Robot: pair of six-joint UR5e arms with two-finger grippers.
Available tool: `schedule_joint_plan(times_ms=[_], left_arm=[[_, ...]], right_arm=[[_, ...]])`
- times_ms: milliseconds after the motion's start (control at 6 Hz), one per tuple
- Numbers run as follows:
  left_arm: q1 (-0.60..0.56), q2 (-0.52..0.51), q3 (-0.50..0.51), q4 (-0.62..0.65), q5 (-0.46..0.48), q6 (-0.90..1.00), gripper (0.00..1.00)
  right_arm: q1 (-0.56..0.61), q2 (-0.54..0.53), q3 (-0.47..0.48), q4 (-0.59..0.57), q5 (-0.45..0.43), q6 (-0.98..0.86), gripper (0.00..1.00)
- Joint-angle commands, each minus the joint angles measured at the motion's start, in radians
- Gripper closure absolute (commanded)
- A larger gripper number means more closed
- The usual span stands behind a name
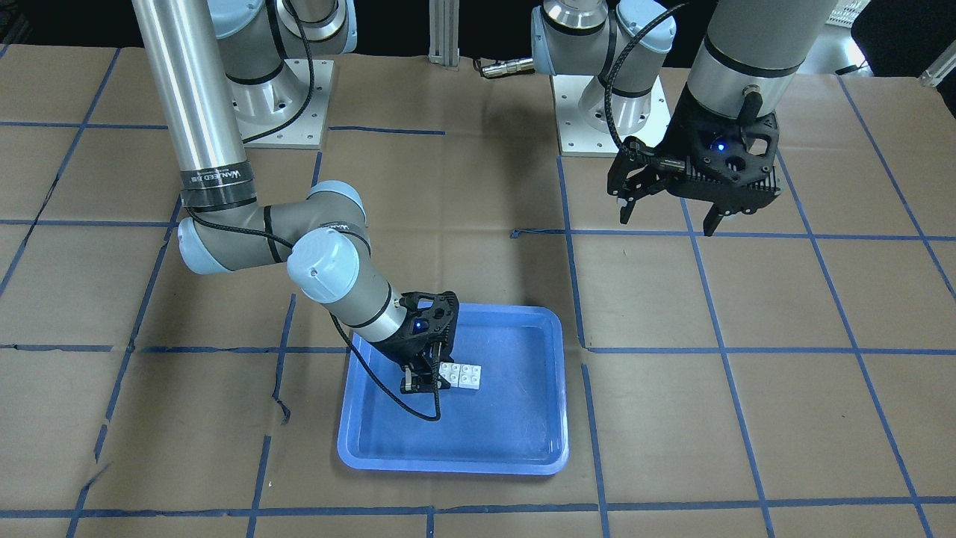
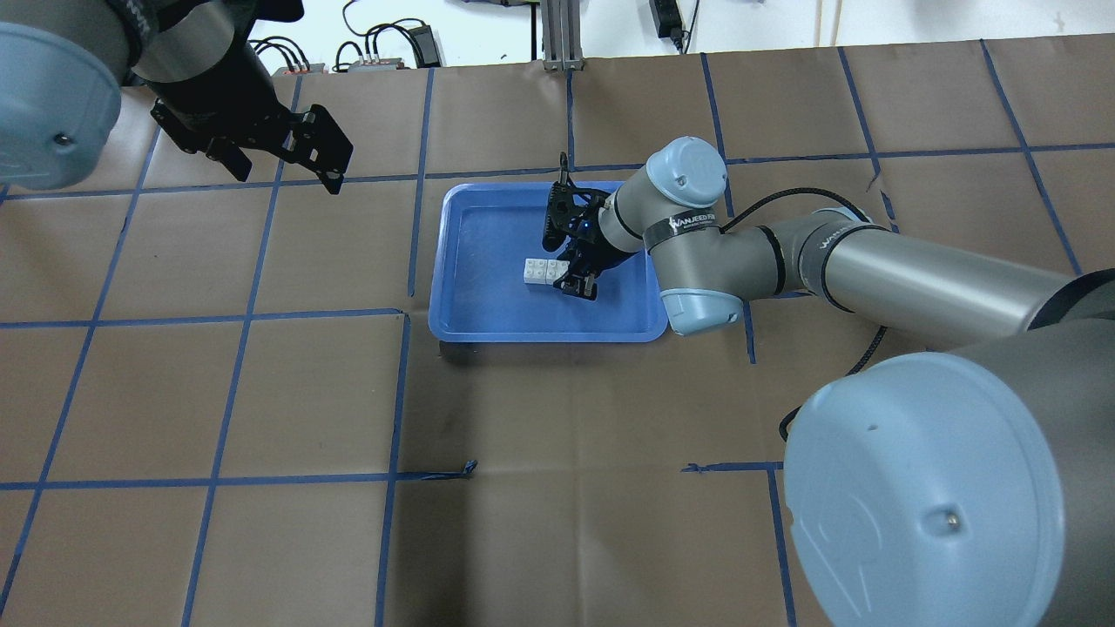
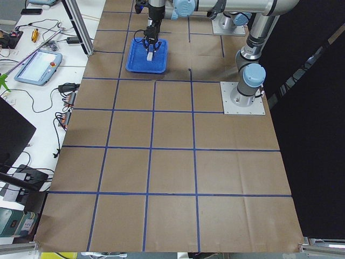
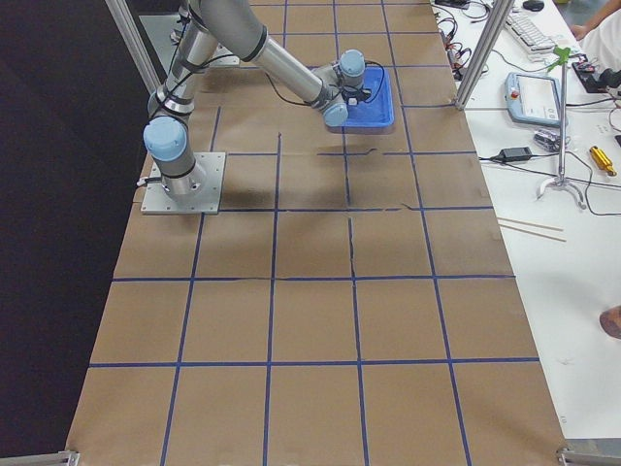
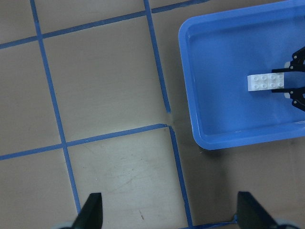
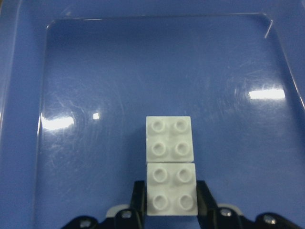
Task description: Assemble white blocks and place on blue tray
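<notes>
Right gripper (image 1: pixel 426 381) is letting go of one of the white blocks (image 1: pixel 464 375) on the blue tray (image 1: pixel 523 441); placing looks nearly done. Next: lift clear. Left gripper (image 1: pixel 667 223) hangs spread, empty.

My right gripper (image 6: pixel 171 212) is down inside the blue tray (image 2: pixel 453 296), opening round the nearer of the 2 white blocks (image 6: pixel 170 152). Open tray floor lies beyond them, toward the frame's top, bounded by the raised rim. My left gripper (image 1: pixel 667 222), spread wide, hangs over open bench (image 2: pixel 261 392), upper right in the front-facing view.
</notes>
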Motion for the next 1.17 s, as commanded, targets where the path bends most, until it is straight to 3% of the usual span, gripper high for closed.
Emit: schedule_joint_plan(times_ms=[0, 167, 333, 833, 1000], left_arm=[[0.0, -0.007, -0.003, 0.007, 0.001, 0.001, 0.01], [-0.002, -0.008, -0.003, 0.01, 0.001, 0.001, 0.01], [-0.002, -0.008, -0.003, 0.012, 0.001, 0.001, 0.01], [0.004, -0.007, -0.003, 0.012, 0.001, 0.003, 0.01], [0.003, -0.005, -0.002, 0.012, 0.001, 0.001, 0.01]], right_arm=[[0.0, 0.0, 0.0, 0.0, 0.001, 0.001, 0.33], [0.0, 0.0, 0.0, 0.0, 0.001, 0.001, 0.29], [0.0, 0.0, 0.0, 0.0, 0.001, 0.003, 0.0], [-0.003, -0.014, -0.038, 0.05, -0.048, 0.008, 0.0], [-0.014, -0.04, -0.061, 0.137, -0.05, 0.008, 0.0]])
